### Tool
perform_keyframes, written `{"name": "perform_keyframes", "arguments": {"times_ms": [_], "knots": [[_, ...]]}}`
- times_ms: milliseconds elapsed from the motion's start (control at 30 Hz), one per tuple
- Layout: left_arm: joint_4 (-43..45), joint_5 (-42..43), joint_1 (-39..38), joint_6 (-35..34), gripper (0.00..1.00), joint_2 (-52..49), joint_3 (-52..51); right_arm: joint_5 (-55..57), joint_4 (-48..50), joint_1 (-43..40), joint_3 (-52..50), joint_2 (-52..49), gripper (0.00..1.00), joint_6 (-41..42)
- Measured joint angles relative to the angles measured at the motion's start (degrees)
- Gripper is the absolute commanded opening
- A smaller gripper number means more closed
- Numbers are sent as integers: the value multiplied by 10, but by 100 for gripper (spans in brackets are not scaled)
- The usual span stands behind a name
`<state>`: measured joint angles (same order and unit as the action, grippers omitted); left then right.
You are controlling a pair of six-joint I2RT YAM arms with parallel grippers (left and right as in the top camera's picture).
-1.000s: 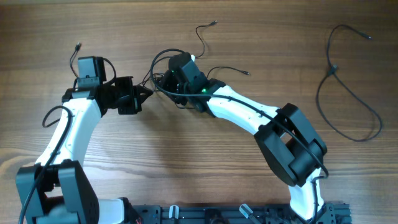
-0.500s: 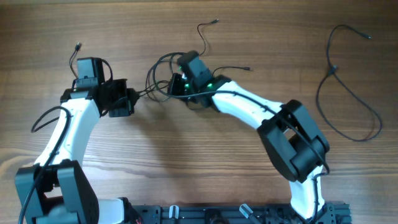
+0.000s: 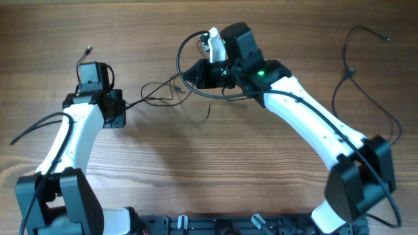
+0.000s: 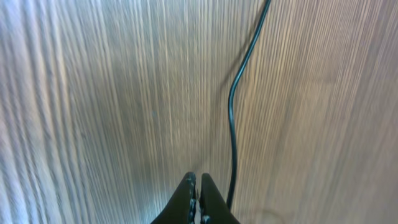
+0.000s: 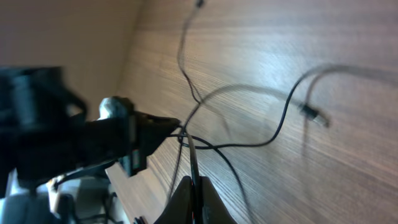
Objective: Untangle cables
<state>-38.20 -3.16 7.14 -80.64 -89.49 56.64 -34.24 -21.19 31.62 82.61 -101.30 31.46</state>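
Note:
Several thin black cables (image 3: 166, 91) lie strung out between my two grippers at the table's middle. My left gripper (image 3: 125, 106) is shut, and one cable leads taut from its tip toward the knot. In the left wrist view another cable (image 4: 233, 124) runs along the right finger and slips under the shut gripper (image 4: 197, 179). My right gripper (image 3: 186, 73) is shut on a cable (image 5: 191, 155), which runs down toward the left gripper. The right wrist view shows my gripper (image 5: 194, 180) clamping this strand, with crossing cables (image 5: 249, 146) and a small plug (image 5: 314, 114) beyond.
Another long black cable (image 3: 366, 98) lies loose at the far right of the wooden table (image 3: 215, 170). A short cable end (image 3: 209, 112) hangs toward the table's middle. The left arm (image 5: 74, 143) fills the left side of the right wrist view.
The right gripper closed on a cable and moved up and to the right with it. The left gripper drew back to the left. The knot stretched out between them.

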Motion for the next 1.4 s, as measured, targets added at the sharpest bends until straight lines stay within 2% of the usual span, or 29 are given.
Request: {"name": "perform_keyframes", "arguments": {"times_ms": [100,300,333,400,433,500,667,833,933,1000,1067,1100,1200,1400], "knots": [[-9,-50,0,0,4,0,0,12,16,-2,9,26,4,-30],[-16,-97,1,4,4,-26,0,25,115,-6,33,75,4,-59],[-17,-100,1,4,7,-40,0,28,126,-6,35,81,4,-61],[-16,-88,1,20,24,-50,-1,33,134,-6,38,90,4,-63],[-9,-74,1,33,37,-52,-1,37,134,-6,38,94,4,-63],[19,-17,1,93,46,-52,-2,40,97,-6,41,97,4,-63],[32,134,1,193,50,-52,15,44,-2,-6,42,93,4,-63],[49,297,0,221,59,-52,25,42,-31,-6,42,53,4,-65],[33,349,-4,218,59,-52,25,38,-33,-6,42,30,4,-65],[28,378,-9,216,55,-52,25,38,-33,-6,42,24,4,-65],[26,413,-13,215,38,-52,25,38,-33,-6,42,21,4,-65],[26,432,-14,215,36,-52,25,38,-33,-6,42,20,4,-65],[13,455,-16,214,36,-52,26,59,-33,-6,42,20,4,-65],[-28,446,-35,191,41,-52,26,104,-37,-6,41,11,4,-65]]}}
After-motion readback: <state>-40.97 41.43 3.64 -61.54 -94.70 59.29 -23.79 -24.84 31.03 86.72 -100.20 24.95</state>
